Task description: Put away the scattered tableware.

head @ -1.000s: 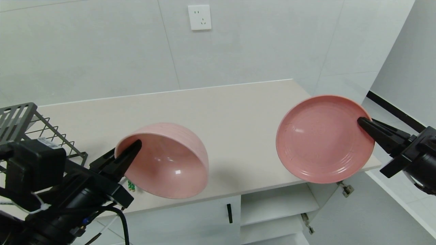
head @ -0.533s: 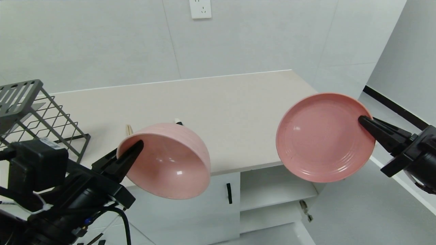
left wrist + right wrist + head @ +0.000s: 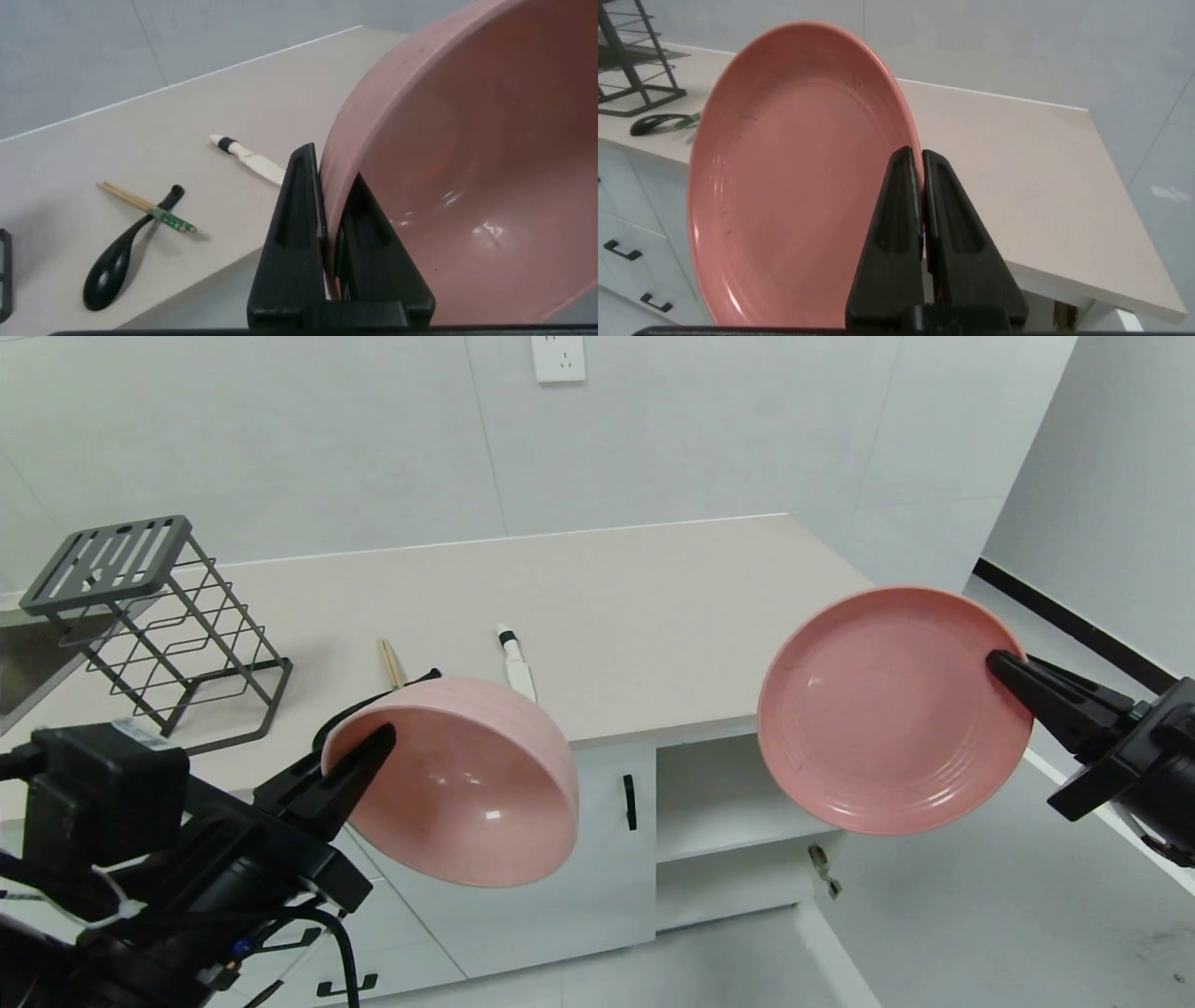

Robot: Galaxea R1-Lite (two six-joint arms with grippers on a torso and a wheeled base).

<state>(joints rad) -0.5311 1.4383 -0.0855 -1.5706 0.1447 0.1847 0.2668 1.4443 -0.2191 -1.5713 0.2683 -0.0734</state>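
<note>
My left gripper (image 3: 369,751) is shut on the rim of a pink bowl (image 3: 467,784), held tilted in the air in front of the counter (image 3: 607,607); the left wrist view shows the bowl (image 3: 476,159) clamped by that gripper (image 3: 329,201). My right gripper (image 3: 997,665) is shut on the edge of a pink plate (image 3: 887,709), held nearly upright off the counter's right end; the plate (image 3: 794,177) shows with the gripper (image 3: 921,187). On the counter lie chopsticks (image 3: 387,661), a black spoon (image 3: 121,261) and a white-handled utensil (image 3: 516,663).
A dark wire rack (image 3: 149,607) stands on the counter at the left, beside a sink edge (image 3: 23,658). Under the counter is a white cabinet with open shelves (image 3: 738,803) and a door with a black handle (image 3: 629,801). A wall socket (image 3: 558,357) is above.
The whole head view has shifted: the counter now sits farther off and more of the cabinet, rack and utensils shows. Both grippers keep the bowl and plate in the same pose.
</note>
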